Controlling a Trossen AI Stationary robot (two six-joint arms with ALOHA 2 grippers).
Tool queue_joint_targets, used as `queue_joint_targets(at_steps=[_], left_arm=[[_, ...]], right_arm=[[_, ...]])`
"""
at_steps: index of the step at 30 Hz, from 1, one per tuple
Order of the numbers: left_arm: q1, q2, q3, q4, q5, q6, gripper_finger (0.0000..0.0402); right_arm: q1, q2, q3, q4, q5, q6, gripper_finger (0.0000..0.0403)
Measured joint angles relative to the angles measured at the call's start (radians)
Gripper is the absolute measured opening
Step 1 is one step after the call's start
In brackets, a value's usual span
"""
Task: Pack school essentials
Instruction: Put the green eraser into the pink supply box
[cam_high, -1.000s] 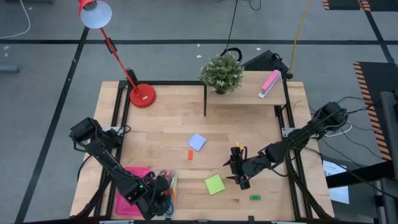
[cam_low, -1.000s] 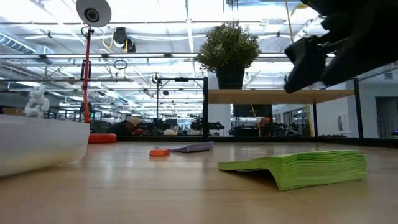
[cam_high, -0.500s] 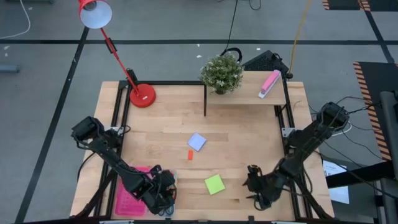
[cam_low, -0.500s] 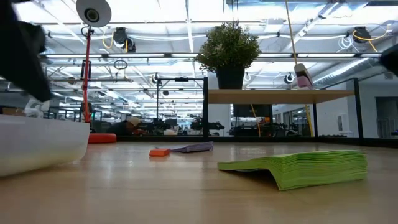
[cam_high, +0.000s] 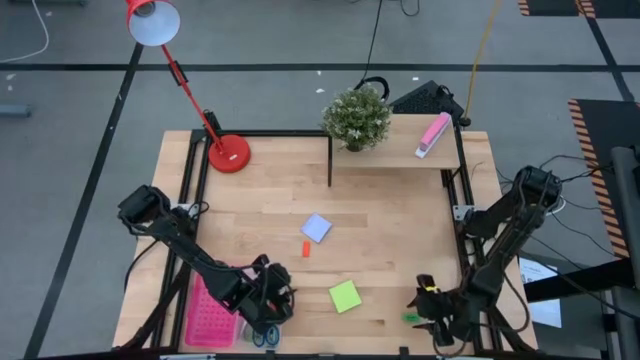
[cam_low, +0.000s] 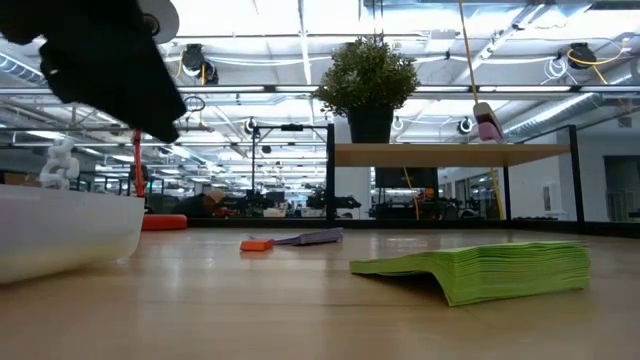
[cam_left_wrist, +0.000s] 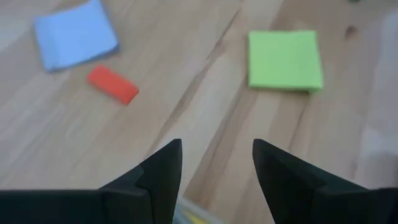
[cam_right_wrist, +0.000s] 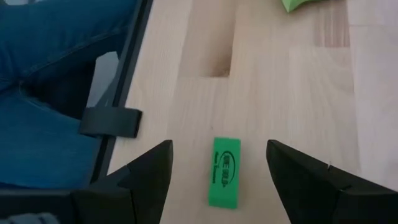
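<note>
1. The green square note pad (cam_high: 345, 296) lay flat on the pale wooden table (cam_high: 380, 215), and I placed everything else from it.
2. The right gripper (cam_high: 432, 311) hung low at the table's front edge, to the right of the green pad, with its 2 dark fingers (cam_right_wrist: 144, 174) spread wide and holding nothing.
3. A small green rectangular eraser block (cam_right_wrist: 225, 181) lay flat on the wood between those spread fingers, untouched; from above it showed just beside that gripper (cam_high: 410, 318), right of the green pad.
4. The left gripper (cam_high: 268, 300) hovered just left of the green pad, by the right edge of the pink perforated plastic tray (cam_high: 212, 322), its 2 fingers (cam_left_wrist: 160, 175) apart and empty.
5. In the left wrist view those fingers pointed across bare wood toward the green pad (cam_left_wrist: 285, 60).
6. A tiny red-orange rectangular block (cam_high: 306, 248) lay behind the green pad, toward the table's middle.
7. A pale-blue square note pad (cam_high: 317, 228) lay just behind that block, near but not touching it.
8. Scissor handles, blue and green (cam_high: 262, 336), showed at the front edge just below the left gripper, left of the green pad; their blades were hidden.
</note>
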Motion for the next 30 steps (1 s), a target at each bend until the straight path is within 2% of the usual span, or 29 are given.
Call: queue_joint_targets(at_steps=[9,17,21,30], left_arm=[[0.006,0.000,0.000,0.108,-0.082,0.132,0.0200],[0.018,0.000,0.000,0.149,-0.088,0.173,0.0200],[0.019,0.000,0.000,0.195,-0.089,0.221,0.0200],[0.019,0.000,0.000,0.235,-0.088,0.281,0.0200]], right_arm=[[0.023,0.081,0.000,0.011,0.010,0.051,0.0251],[0.022,0.162,0.004,0.026,-0.039,0.079,0.0246],[0.022,0.188,0.005,0.025,-0.026,0.101,0.0213],[0.021,0.188,0.002,0.019,-0.016,0.083,0.0094]])
